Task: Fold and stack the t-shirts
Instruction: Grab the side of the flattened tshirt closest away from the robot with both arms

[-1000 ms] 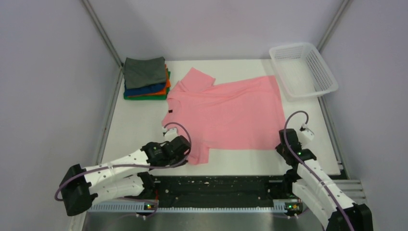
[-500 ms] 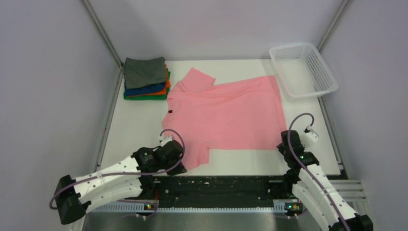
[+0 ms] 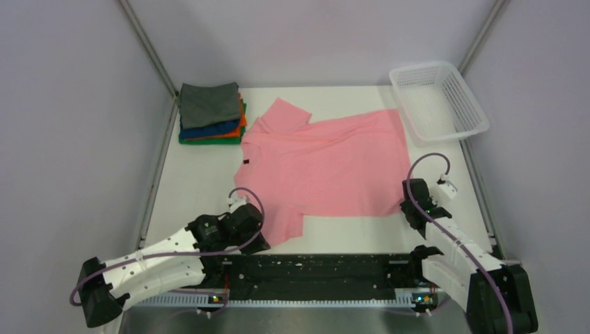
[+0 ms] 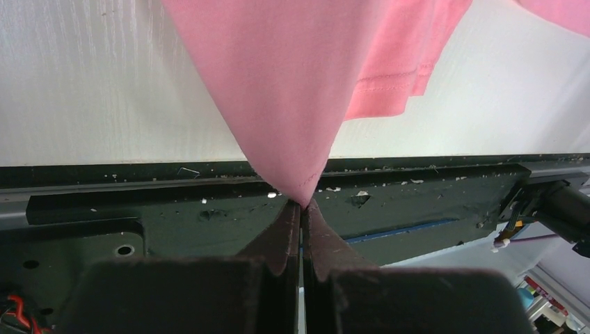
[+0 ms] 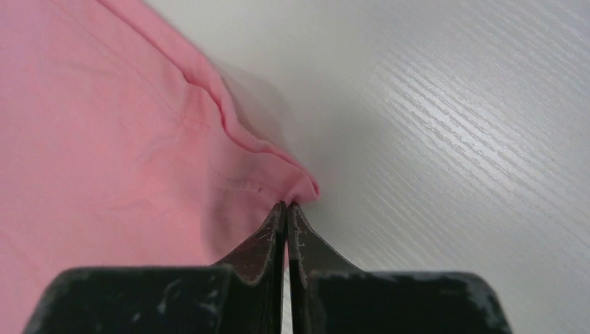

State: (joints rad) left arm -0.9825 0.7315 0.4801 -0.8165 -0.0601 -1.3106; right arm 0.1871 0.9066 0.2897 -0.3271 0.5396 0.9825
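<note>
L fingers point(image 4: 282, 236) clamp pink shirt point(image 3: 327, 163); R fingers point(image 5: 268, 243) closed on hem, prob.; overhead hides tips.

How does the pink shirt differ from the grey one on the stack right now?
The pink shirt lies spread open on the table; the grey shirt is folded. Pink is pinched by the left gripper and right gripper; grey is untouched, topping the stack. Both are plain cloth.

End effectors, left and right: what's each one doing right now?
Left end effector: closed on the pink t-shirt, near its sleeve.
Right end effector: closed on the pink t-shirt, at a hem corner.
</note>
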